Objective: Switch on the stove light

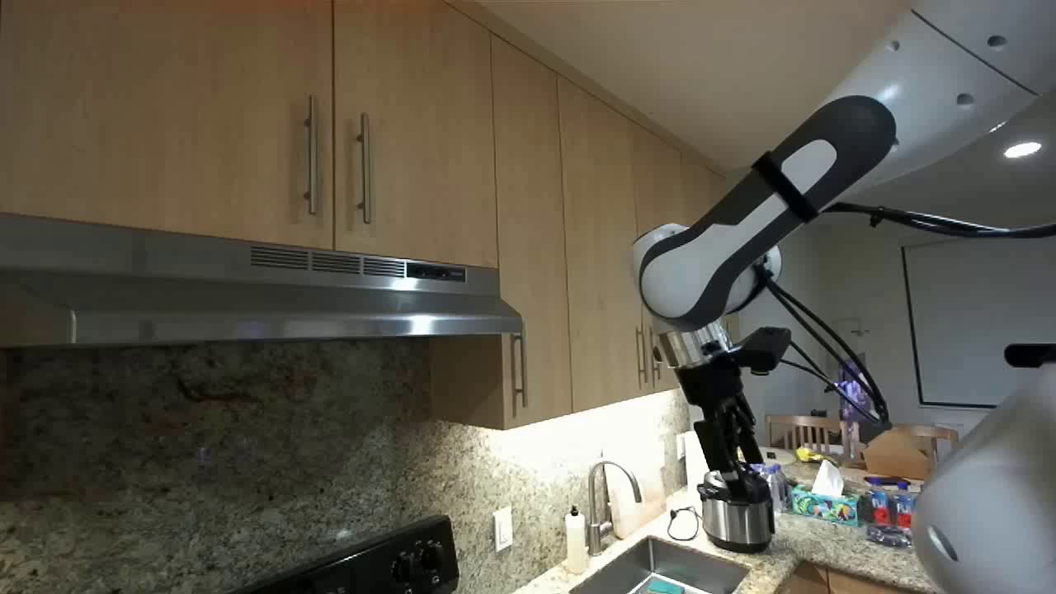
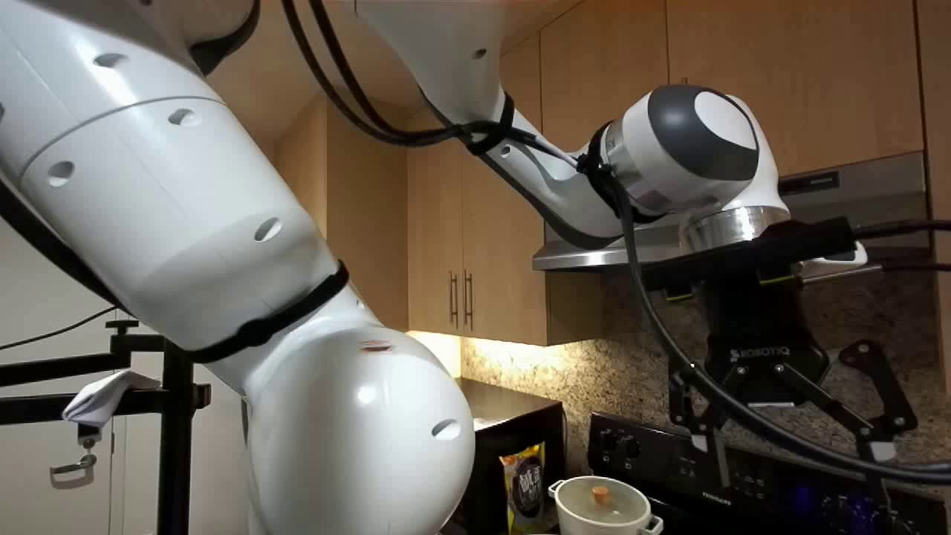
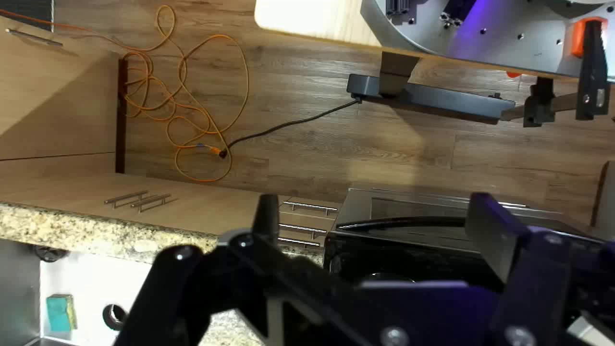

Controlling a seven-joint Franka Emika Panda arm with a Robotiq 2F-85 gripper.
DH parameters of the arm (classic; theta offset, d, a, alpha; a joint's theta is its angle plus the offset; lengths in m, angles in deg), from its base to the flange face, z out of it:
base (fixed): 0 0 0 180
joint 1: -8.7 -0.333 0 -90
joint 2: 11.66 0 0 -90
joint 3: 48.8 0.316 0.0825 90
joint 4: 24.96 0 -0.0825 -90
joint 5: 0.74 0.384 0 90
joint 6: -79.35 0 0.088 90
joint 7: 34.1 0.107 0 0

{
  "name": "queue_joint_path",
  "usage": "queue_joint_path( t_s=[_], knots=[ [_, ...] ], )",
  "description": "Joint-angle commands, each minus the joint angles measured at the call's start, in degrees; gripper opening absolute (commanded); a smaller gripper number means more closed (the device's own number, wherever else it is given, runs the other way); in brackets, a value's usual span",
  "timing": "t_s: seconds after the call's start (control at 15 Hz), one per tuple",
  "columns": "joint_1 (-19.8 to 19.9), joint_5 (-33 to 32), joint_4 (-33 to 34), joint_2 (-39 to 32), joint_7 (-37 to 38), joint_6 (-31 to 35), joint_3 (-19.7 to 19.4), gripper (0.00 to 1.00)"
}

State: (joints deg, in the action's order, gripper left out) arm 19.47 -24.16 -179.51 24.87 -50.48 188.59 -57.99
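The silver range hood [image 1: 330,309] runs under the wood cabinets; in an exterior view the arm partly covers the hood [image 2: 884,189]. A small dark control panel [image 1: 436,272] sits at one end of its front face, beside the vent slots. The stove light itself is hidden, since the hood's underside does not show. My gripper [image 2: 805,479] points downward, off to the side of the hood and lower than it. In the wrist view the gripper [image 3: 375,211] is open, its fingers wide apart with nothing between them.
Upper cabinets with bar handles [image 1: 364,169] sit above the hood. The black stove's back panel [image 2: 691,475] and a lidded white pot [image 2: 602,509] are below. A faucet [image 1: 596,511], sink [image 1: 701,565] and steel cooker [image 1: 737,524] stand on the counter side. Black cables [image 2: 654,327] hang along the arm.
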Motion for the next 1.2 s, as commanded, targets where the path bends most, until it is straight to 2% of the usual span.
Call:
queue_joint_path(
  t_s=[0.0, 0.73, 1.13],
  knots=[
    [-0.6, -0.3, 0.1, 0.1, 0.3, -0.2, -0.6, 1.00],
    [-0.8, 0.4, 0.2, 0.0, 0.2, -0.6, -0.7, 1.00],
    [-1.9, -1.8, -1.2, 0.9, -2.6, 7.9, -2.2, 1.00]
  ],
)
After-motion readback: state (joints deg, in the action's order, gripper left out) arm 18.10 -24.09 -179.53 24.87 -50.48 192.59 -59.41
